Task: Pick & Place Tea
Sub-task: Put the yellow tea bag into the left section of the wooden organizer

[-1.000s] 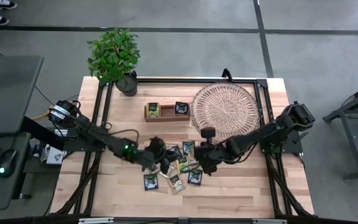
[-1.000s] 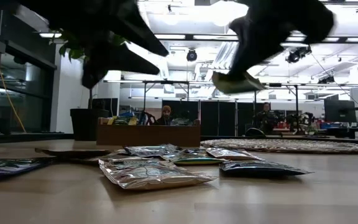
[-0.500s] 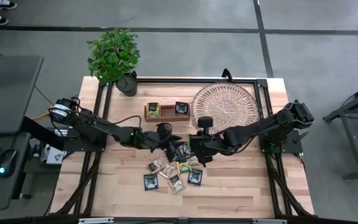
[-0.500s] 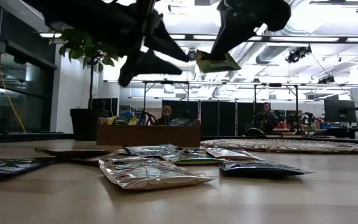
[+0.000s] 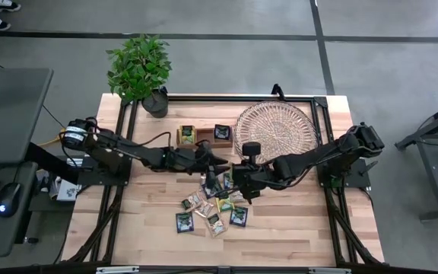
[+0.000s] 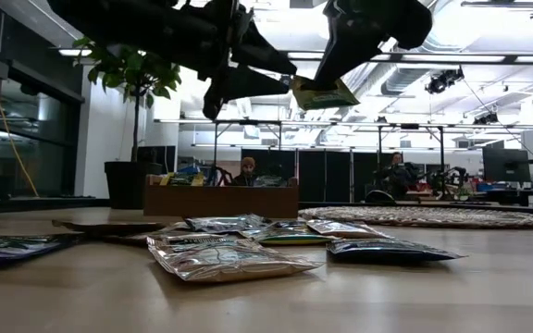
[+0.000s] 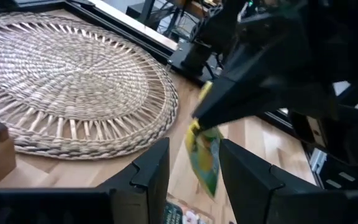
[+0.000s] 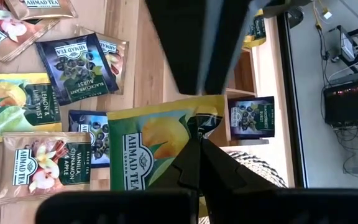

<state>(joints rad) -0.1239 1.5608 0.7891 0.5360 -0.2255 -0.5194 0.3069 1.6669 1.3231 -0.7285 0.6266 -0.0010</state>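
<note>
My right gripper (image 8: 199,148) is shut on a yellow-green tea sachet (image 8: 157,155) and holds it in the air above the loose tea sachets (image 5: 213,205) lying flat on the table. My left gripper (image 7: 194,180) stands open and nearly level right in front of that sachet (image 7: 205,155). Its two fingers sit either side of the sachet's lower edge, and I see no touch. In the low view the left gripper (image 6: 290,81) points at the held sachet (image 6: 322,93). My right gripper pinches the yellow-green sachet at one edge (image 8: 194,127) between its two fingers. The fingers slant down from the table's right side. The sachet hangs below them, tilted, clear of the table and of the other sachets.
A narrow wooden box (image 5: 204,137) with a yellow and a dark sachet in it stands beyond the grippers. The round wicker tray (image 5: 276,131) lies at the far right, and a potted plant (image 5: 139,72) at the far left corner. Bare table lies along the near edge.
My left gripper has risen from beside the loose sachets and swung toward the far edge and the right, rolling as it went, up to the held sachet; it stays open. My right gripper has lifted the sachet a little and drawn it toward the left gripper, then kept still.
</note>
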